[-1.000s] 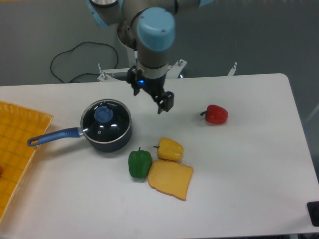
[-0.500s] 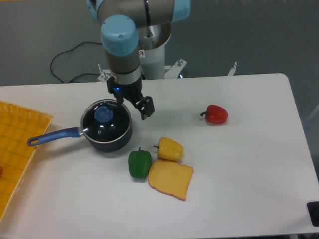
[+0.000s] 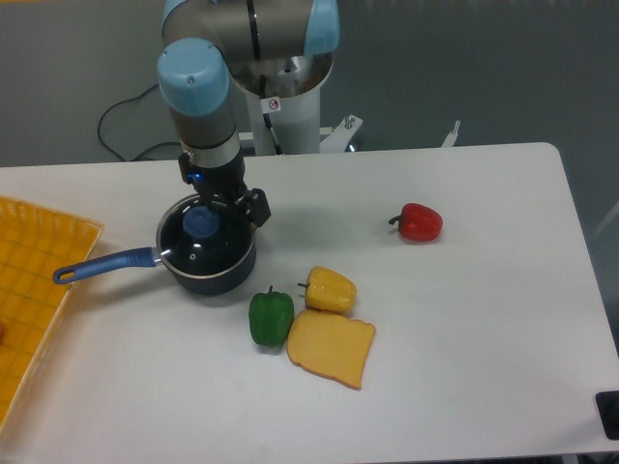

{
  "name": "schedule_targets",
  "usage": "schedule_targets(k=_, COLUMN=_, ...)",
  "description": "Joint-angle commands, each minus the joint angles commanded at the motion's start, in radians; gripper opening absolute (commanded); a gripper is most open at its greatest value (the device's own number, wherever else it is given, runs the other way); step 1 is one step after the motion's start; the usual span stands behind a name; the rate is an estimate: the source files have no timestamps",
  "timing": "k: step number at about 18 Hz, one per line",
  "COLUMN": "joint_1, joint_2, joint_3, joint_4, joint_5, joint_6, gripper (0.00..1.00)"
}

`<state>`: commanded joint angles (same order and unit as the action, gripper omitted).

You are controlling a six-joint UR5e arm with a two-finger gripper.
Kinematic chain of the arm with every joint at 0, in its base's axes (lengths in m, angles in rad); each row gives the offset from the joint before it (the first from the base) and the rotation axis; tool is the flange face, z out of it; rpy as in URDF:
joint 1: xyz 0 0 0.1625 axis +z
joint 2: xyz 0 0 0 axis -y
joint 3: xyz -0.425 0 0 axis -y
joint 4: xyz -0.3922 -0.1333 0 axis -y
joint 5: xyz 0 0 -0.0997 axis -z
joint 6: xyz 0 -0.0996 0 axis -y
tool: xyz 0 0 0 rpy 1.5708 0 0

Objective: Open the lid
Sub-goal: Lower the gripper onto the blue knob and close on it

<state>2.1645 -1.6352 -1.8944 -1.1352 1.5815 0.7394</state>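
The lid (image 3: 198, 242) is a round dark glass disc with a metal rim and a blue knob (image 3: 200, 223). It rests on the dark blue saucepan (image 3: 218, 275), whose long blue handle (image 3: 97, 266) points left. My gripper (image 3: 230, 206) hangs over the pan's far right rim, just right of and behind the knob. Its fingers (image 3: 257, 209) stand apart, open, with nothing between them.
A green pepper (image 3: 271, 316), a yellow pepper (image 3: 330, 288) and a slice of bread (image 3: 330, 348) lie in front and right of the pan. A red pepper (image 3: 419, 221) lies further right. An orange tray (image 3: 29, 290) sits at the left edge.
The arm has swung left from the table's middle to above the pan's rim, close to the knob. The lid and the pan have not moved.
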Motion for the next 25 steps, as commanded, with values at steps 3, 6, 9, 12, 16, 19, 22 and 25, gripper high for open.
schedule_targets(k=3, joint_1=-0.003, joint_2=-0.002, joint_3=-0.023, joint_4=0.026, joint_5=0.0, joint_6=-0.017, gripper=1.0)
schedule_targets(k=6, joint_1=-0.035, joint_2=-0.012, joint_3=-0.058, joint_4=0.084, joint_5=0.005, joint_6=-0.041, gripper=1.0)
schedule_targets(k=9, joint_1=-0.054, joint_2=-0.021, joint_3=-0.061, joint_4=0.089, joint_5=0.032, joint_6=-0.052, gripper=1.0)
schedule_targets(k=12, joint_1=-0.061, joint_2=-0.037, joint_3=-0.06, joint_4=0.094, joint_5=0.035, joint_6=-0.084, gripper=1.0)
schedule_targets(k=16, joint_1=-0.071, joint_2=-0.043, joint_3=-0.061, joint_4=0.094, joint_5=0.035, joint_6=-0.084, gripper=1.0)
schedule_targets(k=19, joint_1=-0.072, joint_2=-0.043, joint_3=-0.061, joint_4=0.094, joint_5=0.035, joint_6=-0.086, gripper=1.0)
schedule_targets(k=22, joint_1=-0.084, joint_2=-0.048, joint_3=-0.063, joint_4=0.094, joint_5=0.04, joint_6=-0.086, gripper=1.0)
schedule_targets(k=25, joint_1=-0.089, joint_2=-0.052, joint_3=-0.064, joint_4=0.092, joint_5=0.045, joint_6=-0.089, gripper=1.0)
